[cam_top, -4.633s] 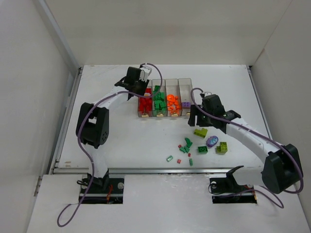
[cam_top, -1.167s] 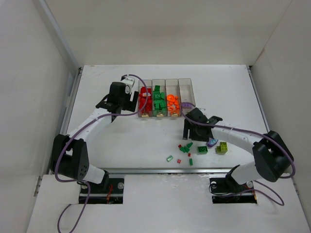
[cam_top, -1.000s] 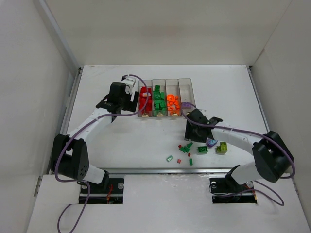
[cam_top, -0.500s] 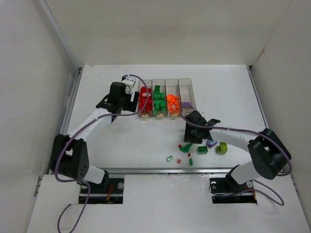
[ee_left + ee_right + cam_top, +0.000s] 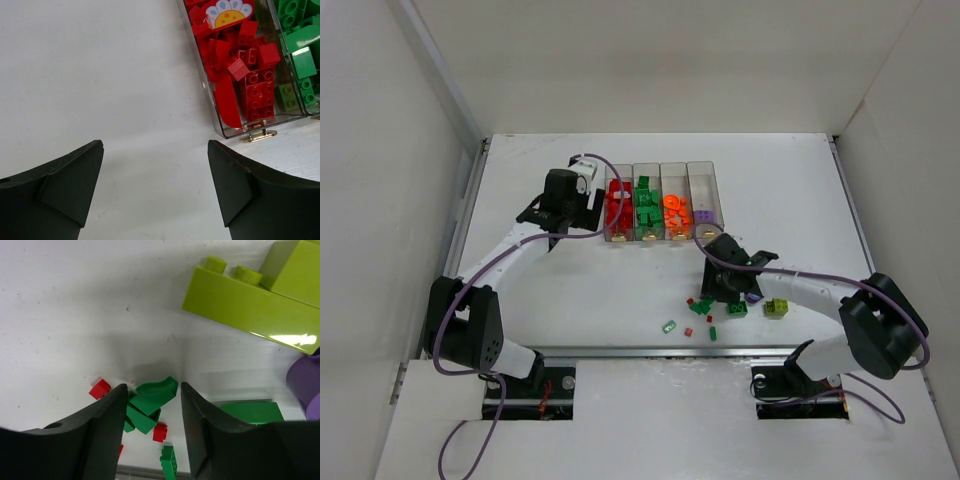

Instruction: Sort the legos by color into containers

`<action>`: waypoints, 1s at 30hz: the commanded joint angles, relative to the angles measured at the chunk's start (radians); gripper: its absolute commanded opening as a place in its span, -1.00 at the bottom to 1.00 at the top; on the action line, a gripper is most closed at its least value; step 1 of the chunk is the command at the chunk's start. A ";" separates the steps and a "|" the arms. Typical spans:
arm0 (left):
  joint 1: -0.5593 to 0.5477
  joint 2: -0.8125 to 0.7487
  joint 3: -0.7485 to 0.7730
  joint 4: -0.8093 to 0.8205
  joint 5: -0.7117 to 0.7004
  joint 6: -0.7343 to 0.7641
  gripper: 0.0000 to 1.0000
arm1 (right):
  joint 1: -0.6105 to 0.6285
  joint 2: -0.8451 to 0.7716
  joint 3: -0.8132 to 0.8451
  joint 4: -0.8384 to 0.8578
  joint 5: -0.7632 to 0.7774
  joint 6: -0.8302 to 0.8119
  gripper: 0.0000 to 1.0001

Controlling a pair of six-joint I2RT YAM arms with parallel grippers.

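Right end effector [image 5: 152,407] hung low over the loose legos [image 5: 705,305] on the bench [image 5: 570,290], in front of the containers [image 5: 705,183] and well apart from them. Its two dark fingers [image 5: 97,440] stood at a middling gap. A curved green piece [image 5: 156,392] lay right in that gap on top of other green bits, its tip close against one finger. Whether the fingers pinched it or only flanked it could not be told. A small red bit [image 5: 100,388] sat just outside the other finger, while a second red bit [image 5: 160,432] and a small green one [image 5: 169,458] lay nearer the wrist. Beyond the fingertips lay a lime-yellow brick [image 5: 250,305], with a purple piece [image 5: 306,390] and a flat green brick [image 5: 250,412] off to one side.

The left end effector [image 5: 155,182] hovered beside the left end of the row of containers, its fingers [image 5: 65,185] spread wide with only bare bench between them. The nearest bin [image 5: 202,75], full of red bricks [image 5: 257,87], lay ahead of the fingers and to one side, not touching them. Its brass-coloured catch [image 5: 257,135] was at the near end, and green bricks [image 5: 302,60] showed just past it. From above, the four bins held red, green, orange and purple in turn from left to right.
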 commanded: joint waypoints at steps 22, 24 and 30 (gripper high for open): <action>0.003 -0.021 0.032 0.004 0.016 -0.009 0.66 | 0.015 -0.071 0.152 -0.106 0.136 -0.056 -0.91; 0.003 -0.021 0.032 0.004 0.016 -0.009 0.66 | 0.015 -0.071 0.172 -0.107 0.136 -0.084 -0.96; 0.003 -0.021 0.032 0.004 0.016 -0.009 0.66 | 0.015 -0.052 0.267 -0.088 0.145 -0.151 -1.00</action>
